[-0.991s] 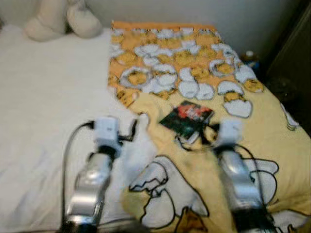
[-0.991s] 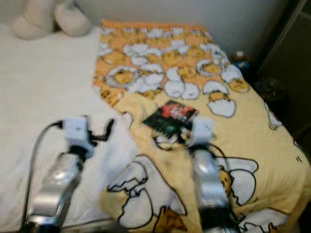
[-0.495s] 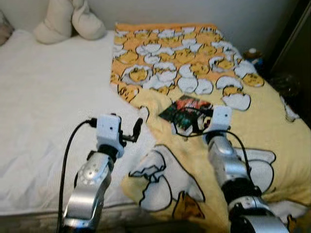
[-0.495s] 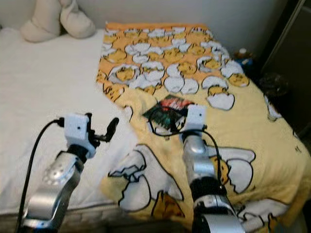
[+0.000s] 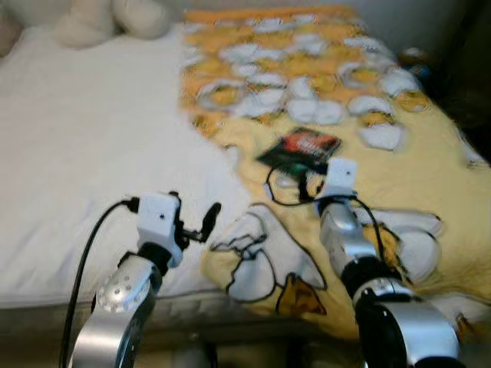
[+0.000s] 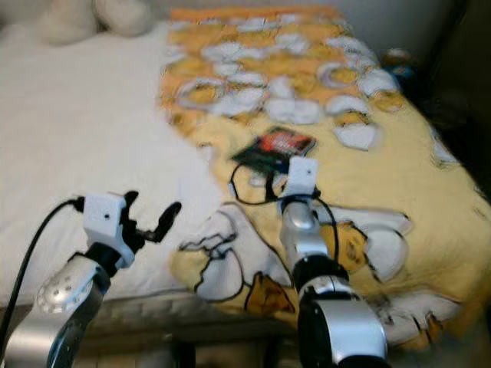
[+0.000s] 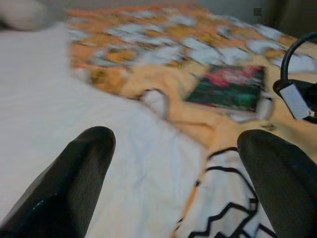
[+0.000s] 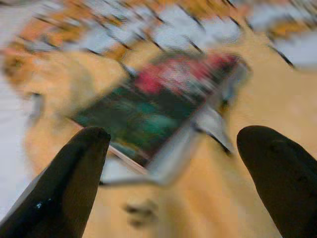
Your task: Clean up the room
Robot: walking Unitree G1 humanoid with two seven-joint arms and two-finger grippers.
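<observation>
Yellow blanket point(image 5: 430, 172) with egg-cartoon print covers the right side of the bed point(image 5: 84, 153), white sheet bare on the left; a dark green and red book point(image 5: 301, 150) lies flat on the blanket near its inner edge. Right gripper point(image 8: 173, 163) fingers spread apart, hovering just short of the book, not touching. Left gripper point(image 7: 173, 163) also spread wide, held over the white sheet beside the blanket's edge.
</observation>
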